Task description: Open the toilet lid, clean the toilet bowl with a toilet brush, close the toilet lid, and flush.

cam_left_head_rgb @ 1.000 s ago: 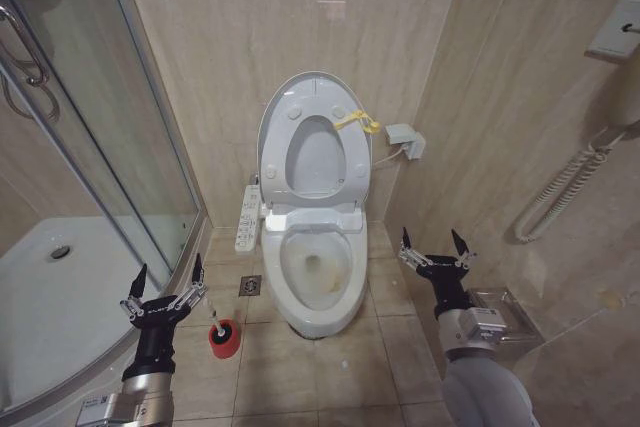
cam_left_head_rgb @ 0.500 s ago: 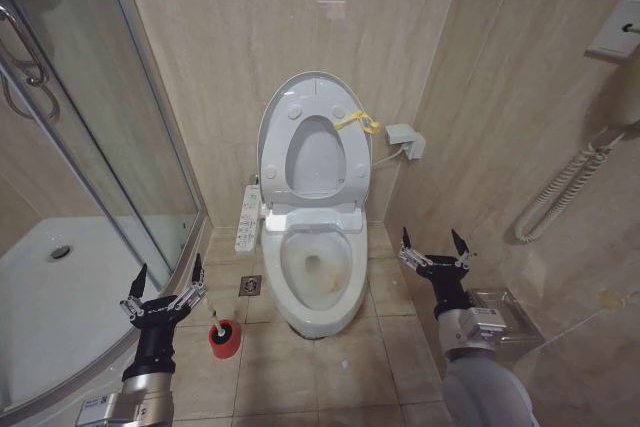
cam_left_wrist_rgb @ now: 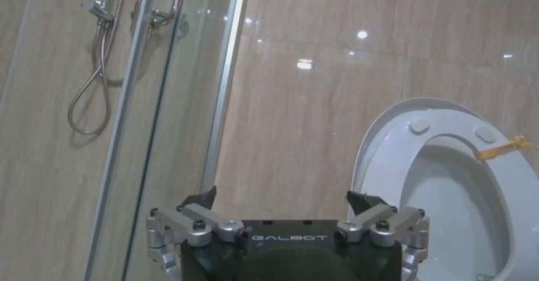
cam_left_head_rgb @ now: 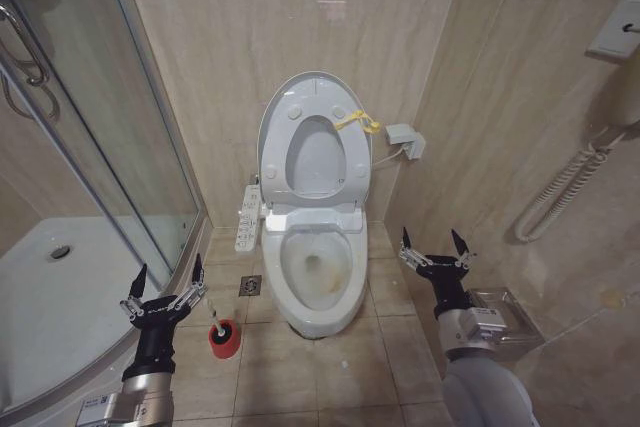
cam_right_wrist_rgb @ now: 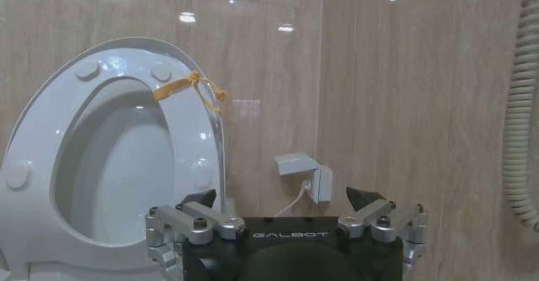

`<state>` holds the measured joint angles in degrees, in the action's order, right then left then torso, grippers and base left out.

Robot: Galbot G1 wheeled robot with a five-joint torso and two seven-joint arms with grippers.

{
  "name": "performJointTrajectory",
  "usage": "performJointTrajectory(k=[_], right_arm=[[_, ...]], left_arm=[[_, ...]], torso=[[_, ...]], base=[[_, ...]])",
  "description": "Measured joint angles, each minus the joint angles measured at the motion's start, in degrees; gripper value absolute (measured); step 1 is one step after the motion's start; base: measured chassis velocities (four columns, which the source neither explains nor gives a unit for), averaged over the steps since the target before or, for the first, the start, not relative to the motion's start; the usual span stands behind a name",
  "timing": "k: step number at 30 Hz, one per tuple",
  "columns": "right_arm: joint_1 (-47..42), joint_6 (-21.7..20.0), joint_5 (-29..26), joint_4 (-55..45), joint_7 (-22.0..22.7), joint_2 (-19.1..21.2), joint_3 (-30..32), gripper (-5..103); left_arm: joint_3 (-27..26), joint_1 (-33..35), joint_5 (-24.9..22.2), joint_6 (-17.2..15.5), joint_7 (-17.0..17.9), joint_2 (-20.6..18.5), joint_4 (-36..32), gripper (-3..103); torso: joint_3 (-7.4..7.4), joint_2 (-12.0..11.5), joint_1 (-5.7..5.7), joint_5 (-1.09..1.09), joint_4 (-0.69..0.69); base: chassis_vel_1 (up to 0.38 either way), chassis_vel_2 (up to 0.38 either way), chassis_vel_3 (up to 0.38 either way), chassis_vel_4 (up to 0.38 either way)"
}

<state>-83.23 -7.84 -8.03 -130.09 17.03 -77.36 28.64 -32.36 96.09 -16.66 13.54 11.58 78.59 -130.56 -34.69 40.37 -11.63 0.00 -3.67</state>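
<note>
The toilet lid [cam_left_head_rgb: 312, 86] stands raised against the back wall, seat up with it, a yellow strap [cam_left_head_rgb: 357, 122] on its edge; it also shows as the lid [cam_left_wrist_rgb: 396, 136] in the left wrist view and the lid [cam_right_wrist_rgb: 126, 57] in the right wrist view. Below it the toilet bowl [cam_left_head_rgb: 318, 267] lies uncovered, stained yellowish inside. The toilet brush [cam_left_head_rgb: 217, 326] stands in its red holder [cam_left_head_rgb: 225, 341] on the floor left of the bowl. My left gripper [cam_left_head_rgb: 165, 285] hangs open just left of the brush. On the bowl's right side, my right gripper [cam_left_head_rgb: 433, 250] is open and holds nothing.
A glass shower enclosure [cam_left_head_rgb: 100, 147] with a white tray [cam_left_head_rgb: 50, 297] fills the left. A button control panel [cam_left_head_rgb: 247, 218] hangs at the bowl's left side. A floor drain [cam_left_head_rgb: 250, 285] sits between brush and bowl. A wall socket box [cam_left_head_rgb: 405, 137] and a coiled cord [cam_left_head_rgb: 560, 192] are on the right.
</note>
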Motion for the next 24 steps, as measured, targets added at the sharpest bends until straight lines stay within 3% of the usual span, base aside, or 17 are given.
performJointTrajectory(k=[24], right_arm=[[0.00,0.00,0.00,0.00,0.00,0.01,0.00,100]], left_arm=[[0.00,0.00,0.00,0.00,0.00,0.00,0.00,100]], torso=[[0.00,0.00,0.00,0.00,0.00]], base=[[0.000,0.000,0.000,0.000]])
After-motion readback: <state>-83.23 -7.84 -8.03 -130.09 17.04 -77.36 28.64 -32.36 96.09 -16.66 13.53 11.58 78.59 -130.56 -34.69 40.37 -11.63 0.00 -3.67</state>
